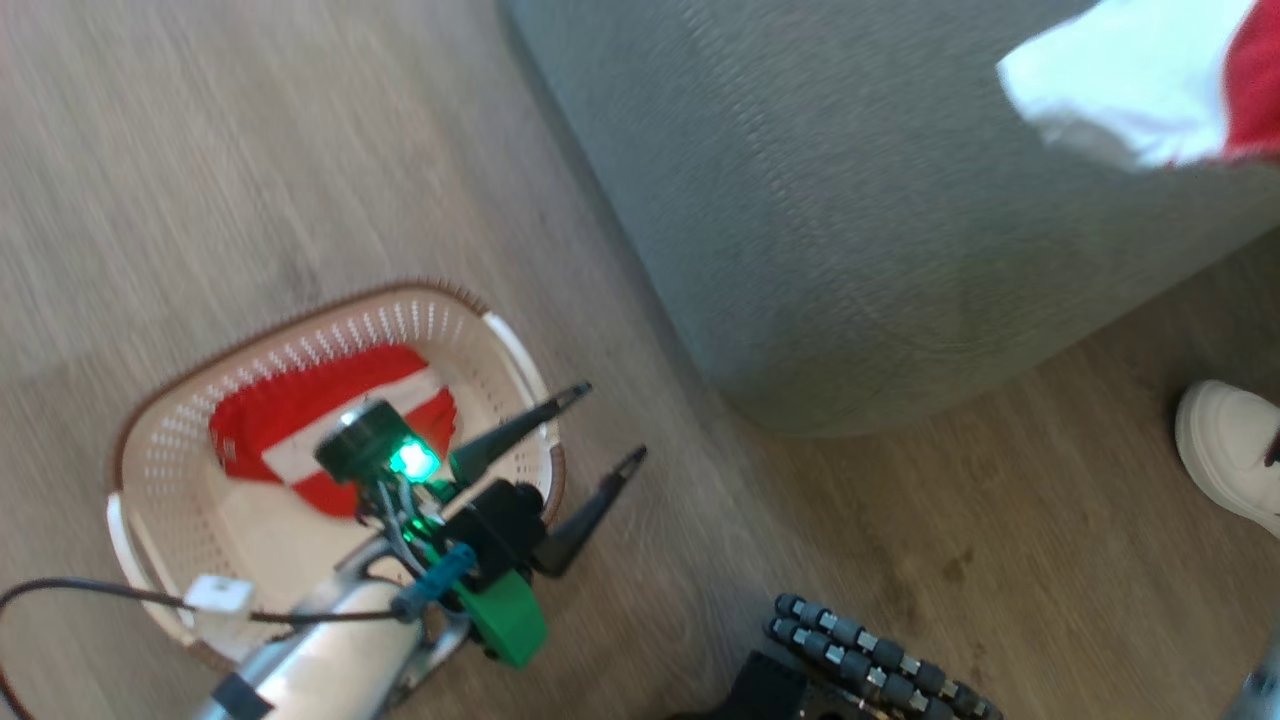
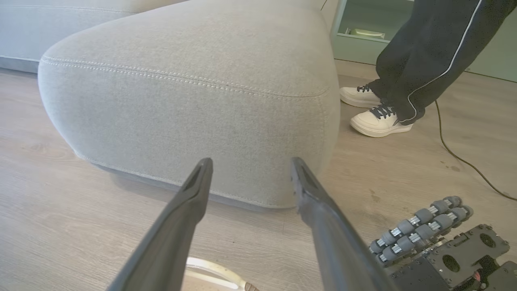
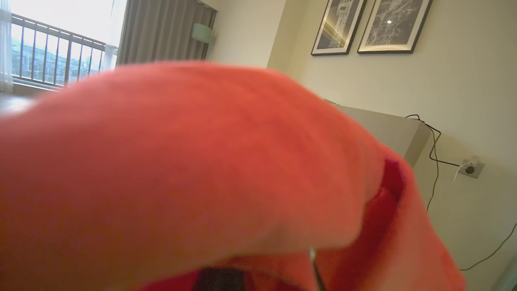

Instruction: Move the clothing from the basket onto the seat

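As my right gripper pinches one limp red-and-white fabric garment [image 3: 181, 161] over the large grey upholstered seat [image 1: 850, 200], my left gripper [image 1: 612, 422] hangs wide open at the right rim of the cream-white perforated plastic basket [image 1: 330, 305], whose light, floppy red white-banded garment [image 1: 300, 410] looks best pinched at a fold.

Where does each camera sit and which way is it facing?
Head view: on the head, facing down at basket and seat; left gripper shows, jaws open.
Left wrist view: low, facing along its fingers at the seat's side.
Right wrist view: tilted up at framed pictures, red garment draped close.
Shared: head and left wrist views both show the seat.
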Available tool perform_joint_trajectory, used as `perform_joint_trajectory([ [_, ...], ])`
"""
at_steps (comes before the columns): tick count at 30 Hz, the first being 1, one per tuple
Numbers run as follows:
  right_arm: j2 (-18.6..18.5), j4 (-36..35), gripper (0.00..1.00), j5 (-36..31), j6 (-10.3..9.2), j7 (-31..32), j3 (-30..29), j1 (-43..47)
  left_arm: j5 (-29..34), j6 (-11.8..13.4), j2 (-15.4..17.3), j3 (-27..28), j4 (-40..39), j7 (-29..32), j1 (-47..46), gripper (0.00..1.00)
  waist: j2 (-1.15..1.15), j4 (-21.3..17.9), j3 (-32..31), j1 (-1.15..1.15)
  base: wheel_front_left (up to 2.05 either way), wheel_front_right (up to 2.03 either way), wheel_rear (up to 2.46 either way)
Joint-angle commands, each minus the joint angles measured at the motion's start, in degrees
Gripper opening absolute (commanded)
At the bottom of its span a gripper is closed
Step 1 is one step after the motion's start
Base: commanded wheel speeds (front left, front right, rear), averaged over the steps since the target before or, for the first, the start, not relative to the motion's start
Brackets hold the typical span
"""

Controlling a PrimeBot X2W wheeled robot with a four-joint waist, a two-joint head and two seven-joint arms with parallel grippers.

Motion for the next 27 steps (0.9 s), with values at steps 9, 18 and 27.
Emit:
perform_joint_trajectory([
  [9, -7.97, 13.07, 0.0, 3.69, -0.01, -0.36, -4.81, -16.87, 0.73, -0.05, 3.57, 2.62, -4.73, -0.28, -4.66, 1.0, 0.0, 5.92, 9.77, -0.01, 0.0, 0.0, 0.0],
  [18, -10.99, 31.33, 0.0, 3.52, -0.01, -0.36, -12.32, -30.22, 0.02, -0.05, 3.21, 2.5, -6.07, -0.28, -6.24, 1.0, 0.0, 11.3, 15.09, -0.01, 0.0, 0.0, 0.0],
  [27, -11.16, 44.55, 0.0, -3.44, -0.01, -0.03, -15.24, -37.18, 0.06, -0.05, 2.55, 2.4, -6.69, -0.28, -7.77, 1.0, 0.0, 14.52, 18.44, -0.01, 0.0, 0.0, 0.0],
])
